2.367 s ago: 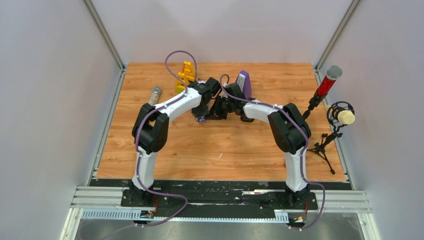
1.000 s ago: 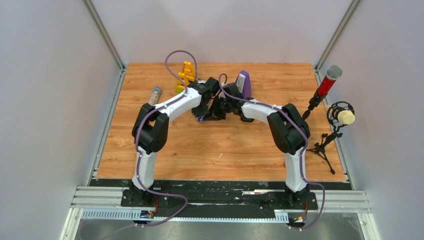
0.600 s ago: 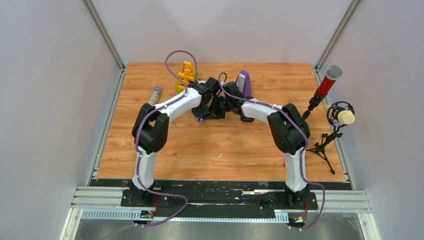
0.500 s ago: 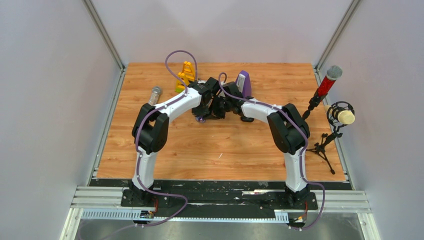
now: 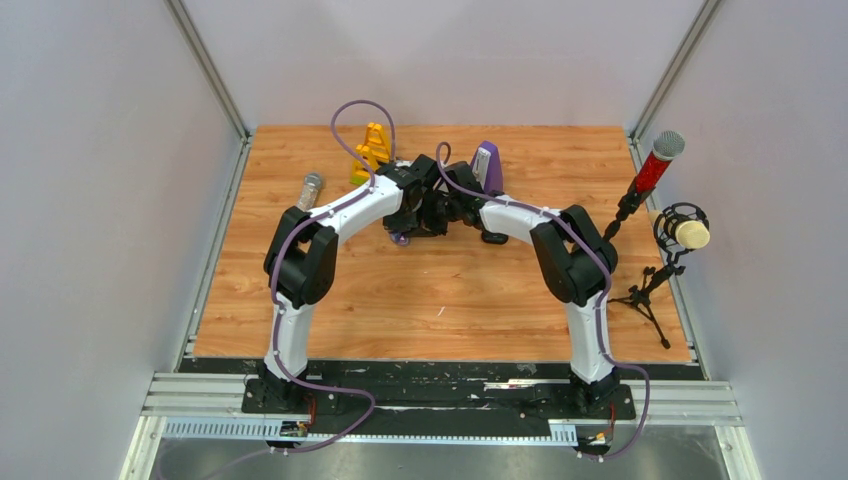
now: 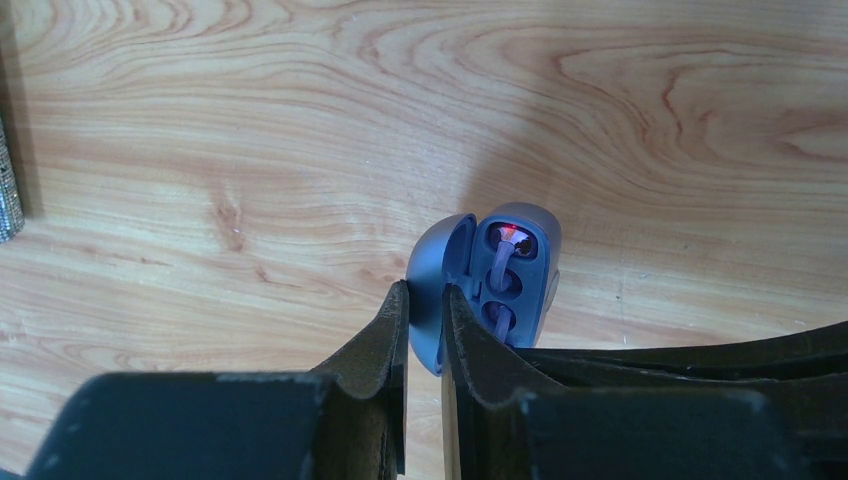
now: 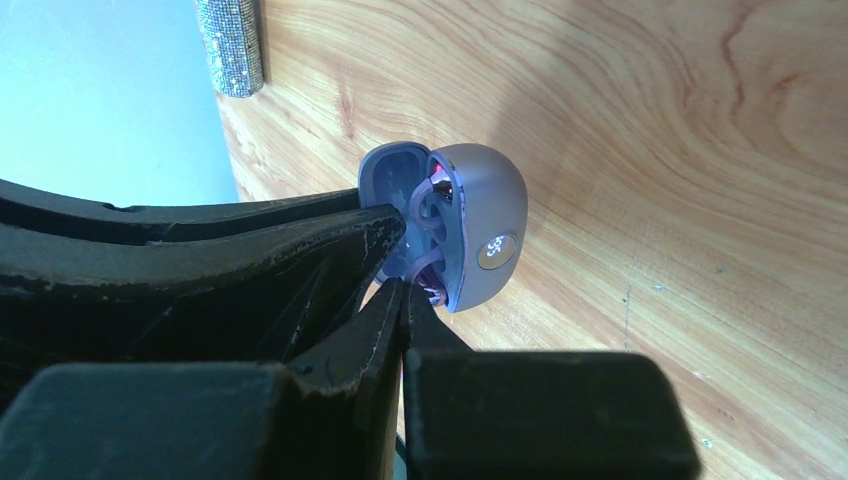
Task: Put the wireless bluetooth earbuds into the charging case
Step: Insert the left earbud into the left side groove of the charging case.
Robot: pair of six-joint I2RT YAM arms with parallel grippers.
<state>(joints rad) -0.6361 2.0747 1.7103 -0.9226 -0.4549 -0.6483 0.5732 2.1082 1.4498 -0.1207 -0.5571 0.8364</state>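
Glitter cylinder (image 7: 232, 45) lay on the surface (image 6: 250, 120), well off past the case's lid side from your fingers. Yellow block (image 5: 373, 148) and purple block (image 5: 487, 165) stood just behind both wrists. Mics (image 5: 655, 160) were far off to the right. From the right wrist, the left arm's dark fingers cut across and crowded the case's opening.

Both your arms reached forward, elbows up, wrists meeting tip to tip.

Your left fingers (image 6: 425, 297) were nearly closed, clamping the open lid (image 6: 440, 265) of the charging case (image 6: 532, 270). Your right fingers (image 7: 405, 292) were pinched together, tips at the case's lower well; can't tell if anything sat between them.

Case was grey-blue, not black, held on its side just past both fingertips. It had a red light inside, lilac earbuds (image 7: 428, 212) in the wells and a lit display (image 7: 495, 250) on front.
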